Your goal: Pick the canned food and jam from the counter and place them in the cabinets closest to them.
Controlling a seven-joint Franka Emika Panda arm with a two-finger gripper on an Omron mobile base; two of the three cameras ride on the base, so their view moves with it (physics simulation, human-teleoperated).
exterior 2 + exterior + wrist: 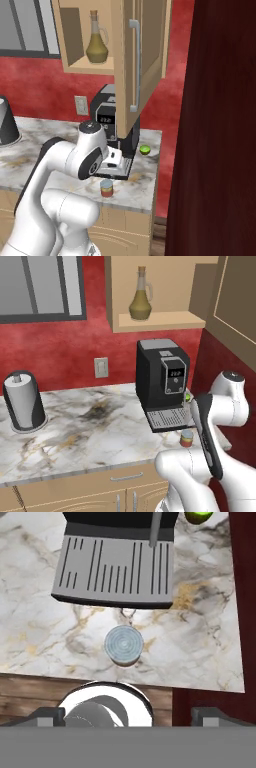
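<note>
A home kitchen: marble worktop (75,431) beneath wooden wall cabinets (160,316), a black coffee machine (162,381) and paper-towel roll (22,401) against a red wall.

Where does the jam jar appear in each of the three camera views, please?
Left base view: the jam stands lower right on the counter, in front of the coffee machine.
Right base view: lower centre, near the counter's front edge.
Hand view: centre, seen from above as a grey lid.
Shared landmark: the coffee machine's grey drip tray, just behind the jar.
</note>
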